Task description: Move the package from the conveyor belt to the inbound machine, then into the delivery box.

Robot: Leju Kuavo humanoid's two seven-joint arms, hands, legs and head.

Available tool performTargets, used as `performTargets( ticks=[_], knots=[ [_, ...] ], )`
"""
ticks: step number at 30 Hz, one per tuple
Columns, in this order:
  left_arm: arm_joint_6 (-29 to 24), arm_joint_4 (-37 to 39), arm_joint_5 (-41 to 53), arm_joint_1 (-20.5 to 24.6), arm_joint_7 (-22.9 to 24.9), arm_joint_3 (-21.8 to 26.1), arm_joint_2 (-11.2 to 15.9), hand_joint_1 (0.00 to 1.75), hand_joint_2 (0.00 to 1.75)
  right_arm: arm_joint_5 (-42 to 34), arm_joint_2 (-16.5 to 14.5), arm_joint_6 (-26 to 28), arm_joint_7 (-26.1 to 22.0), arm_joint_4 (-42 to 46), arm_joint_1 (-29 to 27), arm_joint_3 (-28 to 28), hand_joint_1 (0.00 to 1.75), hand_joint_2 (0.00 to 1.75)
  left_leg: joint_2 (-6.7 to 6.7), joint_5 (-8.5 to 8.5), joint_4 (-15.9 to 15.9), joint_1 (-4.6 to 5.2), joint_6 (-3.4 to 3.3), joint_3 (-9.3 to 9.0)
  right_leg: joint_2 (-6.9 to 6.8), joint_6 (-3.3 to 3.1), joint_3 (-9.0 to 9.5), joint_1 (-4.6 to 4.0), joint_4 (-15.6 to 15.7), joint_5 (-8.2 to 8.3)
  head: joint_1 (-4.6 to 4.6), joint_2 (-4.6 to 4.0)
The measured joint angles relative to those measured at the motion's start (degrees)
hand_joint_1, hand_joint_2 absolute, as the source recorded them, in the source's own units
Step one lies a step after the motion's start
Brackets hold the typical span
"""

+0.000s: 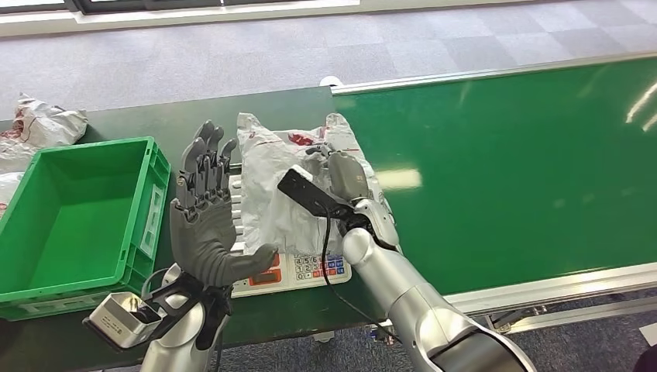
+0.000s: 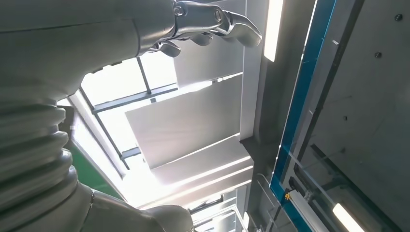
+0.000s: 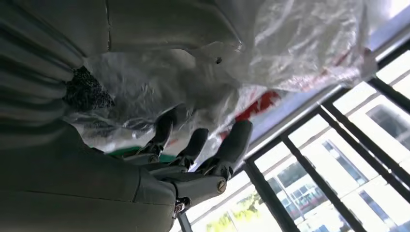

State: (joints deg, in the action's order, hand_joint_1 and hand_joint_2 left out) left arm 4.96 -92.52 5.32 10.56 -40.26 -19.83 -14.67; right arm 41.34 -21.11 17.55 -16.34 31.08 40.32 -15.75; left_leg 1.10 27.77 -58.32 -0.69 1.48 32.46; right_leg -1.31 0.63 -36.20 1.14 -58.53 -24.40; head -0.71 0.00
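White package (image 1: 287,194) on the scale: one; green bin (image 1: 77,217): one.

Crumpled white package (image 1: 283,182) (red print) lies on the inbound machine (image 1: 298,267).

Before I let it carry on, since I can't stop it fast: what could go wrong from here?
The right hand is over the package on the scale; the thin, crinkled plastic could slip from its fingers. The open left hand stands close beside the package and could snag it. The green bin lies beyond that hand, so the carry must pass it.
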Motion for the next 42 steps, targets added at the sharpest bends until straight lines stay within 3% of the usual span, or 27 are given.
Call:
performTargets(
  ticks=[2, 6, 10, 17, 19, 21, 24, 27, 31, 33, 37, 42],
  knots=[
    [0.3, 0.0, 0.0, 0.1, 0.0, 0.0, 0.0, 0.0, 1.75, 0.6, 0.0, -1.9, -0.4, -1.9, 0.0, -0.1, 0.0, 1.75, 0.01, 0.0, 0.0, 0.0, 0.0, 0.01, 0.0, 0.0, -0.01, 0.0, 0.0, 0.0, 0.01, 0.0],
    [0.3, 0.1, -0.1, 0.4, 0.0, 0.0, 0.0, 0.0, 1.75, 1.3, 0.0, -4.4, -1.1, -4.2, 0.1, -0.5, 0.0, 1.75, 0.01, 0.0, 0.0, 0.0, 0.0, 0.01, 0.01, 0.0, -0.02, 0.0, 0.0, 0.0, 0.01, 0.0],
    [0.5, 0.1, 0.1, 0.4, 0.0, 0.0, 0.0, 0.0, 1.75, 1.7, 0.2, -6.6, -1.1, -5.2, 0.6, -0.8, 0.0, 0.0, 0.01, 0.0, 0.0, 0.0, 0.0, 0.01, 0.01, 0.0, -0.01, 0.0, 0.0, 0.0, 0.01, 0.0],
    [0.1, 0.0, 0.7, 0.3, 0.0, 0.0, 0.0, 0.0, 1.75, 2.1, 0.9, -5.7, -3.0, -5.0, 1.1, -0.8, 0.0, 0.0, 0.02, -0.01, 0.0, 0.0, 0.0, 0.01, 0.01, -0.03, -0.01, 0.0, 0.0, 0.03, 0.01, 0.0],
    [0.0, -0.1, 0.8, 0.0, 0.0, 0.0, 0.0, 0.0, 1.75, 1.6, 1.0, -0.3, -6.0, -2.7, 0.3, -0.5, 0.0, 0.87, 0.01, -0.01, 0.0, 0.0, 0.0, 0.01, 0.01, -0.03, -0.02, 0.0, 0.0, 0.02, 0.01, 0.0],
    [-0.3, -0.3, 1.1, -0.6, 0.0, 0.0, 0.0, 0.0, 1.75, 1.6, 1.0, 9.9, -10.7, 3.8, -2.2, 0.2, 0.0, 1.75, -0.02, 0.0, 0.0, 0.0, 0.01, 0.02, -0.01, -0.04, -0.03, -0.01, 0.0, 0.01, 0.0, 0.0],
    [-1.0, -0.4, 1.8, -1.5, 0.0, 0.0, 0.0, 0.0, 1.75, 4.9, 0.8, 20.8, -16.6, 22.6, -9.5, 1.8, 0.0, 1.75, -0.1, 0.04, 0.0, -0.01, 0.02, 0.08, -0.07, -0.03, -0.06, -0.02, 0.0, -0.03, 0.01, 0.0],
    [-1.8, -0.4, 2.2, -1.7, 0.0, 0.1, 0.0, 0.0, 1.75, 7.9, 0.5, 22.6, -19.4, 42.5, -16.2, 2.9, 0.0, 1.75, -0.11, 0.12, 0.0, 0.0, 0.01, 0.13, -0.08, -0.01, -0.1, -0.01, 0.0, -0.08, 0.0, 0.0],
    [-2.1, -0.4, 2.3, -1.8, 0.0, 0.1, 0.0, 0.0, 1.75, 8.4, 0.3, 22.7, -20.1, 58.4, -20.9, 3.4, 0.0, 0.0, -0.04, 0.15, 0.0, 0.01, 0.01, 0.12, -0.05, 0.02, -0.09, 0.02, 0.0, -0.1, 0.01, 0.0],
    [-2.5, -0.4, 2.5, -1.8, 0.0, 0.1, 0.0, 0.0, 1.75, 7.8, 0.3, 22.7, -21.6, 63.0, -21.9, 3.6, 0.0, 0.0, -0.02, 0.15, 0.0, 0.02, 0.01, 0.1, -0.04, 0.02, -0.08, 0.03, 0.0, -0.07, 0.01, 0.0],
    [-5.5, -0.2, 5.9, -2.1, 0.2, 0.1, 0.0, 0.0, 1.75, 7.0, 0.5, 22.6, -23.5, 70.6, -23.2, 3.8, 0.0, 1.75, -0.02, 0.13, 0.0, 0.02, 0.02, 0.04, -0.04, 0.01, -0.07, 0.02, 0.0, -0.04, 0.0, 0.0],
    [-10.4, 3.1, 17.3, -1.7, 4.4, 0.2, 0.1, 0.0, 1.75, 5.0, 0.9, 22.6, -23.6, 78.7, -24.9, 4.2, 0.0, 1.75, 0.07, 0.11, 0.0, 0.01, 0.02, 0.0, 0.04, 0.0, -0.05, 0.02, 0.0, -0.03, 0.01, 0.0]
  ],
)
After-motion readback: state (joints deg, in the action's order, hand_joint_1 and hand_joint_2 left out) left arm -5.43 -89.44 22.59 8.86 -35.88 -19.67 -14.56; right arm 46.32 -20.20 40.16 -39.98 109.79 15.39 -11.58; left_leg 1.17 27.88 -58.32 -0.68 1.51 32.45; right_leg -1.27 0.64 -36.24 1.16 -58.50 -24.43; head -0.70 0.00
